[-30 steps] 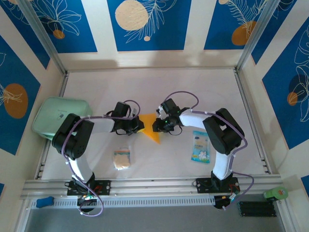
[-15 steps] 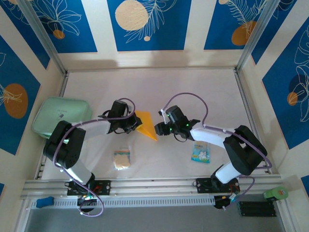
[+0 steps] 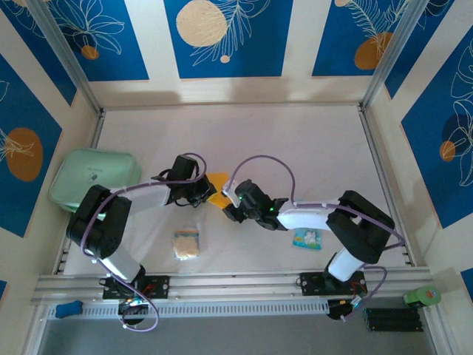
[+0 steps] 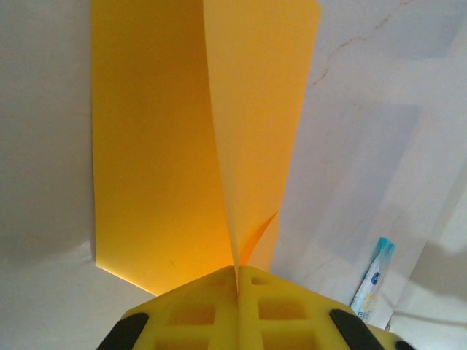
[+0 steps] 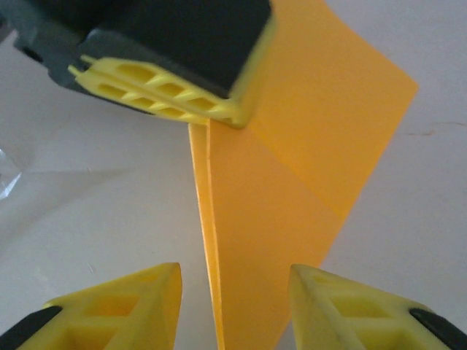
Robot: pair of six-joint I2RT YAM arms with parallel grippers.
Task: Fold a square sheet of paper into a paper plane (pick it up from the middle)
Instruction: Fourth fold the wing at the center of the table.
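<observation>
Our left gripper (image 4: 237,275) is pinching the square sheet of paper (image 4: 146,160), its yellow pads pressing together on a raised fold so that no gap is showing between them. From that pinch one orange-yellow flap is standing up on edge, while the rest of the sheet is lying flat on the white table (image 4: 379,109).

Our right gripper (image 5: 233,271) is facing the left one from the other side with its fingers (image 5: 139,302) standing apart. The folded edge of the sheet is running down between them. We cannot tell whether either right pad is touching the paper.

From above, we are seeing the two grippers meeting near the middle of the table, with the paper showing as a small orange patch between them and just beyond. A light-blue and white packet (image 3: 308,238) is lying just beside the right forearm, partly tucked under it. A small beige spongy square (image 3: 187,242) is sitting nearer our bases, apart from the paper. A mint-green case (image 3: 92,177) is resting at the table's left edge.
</observation>
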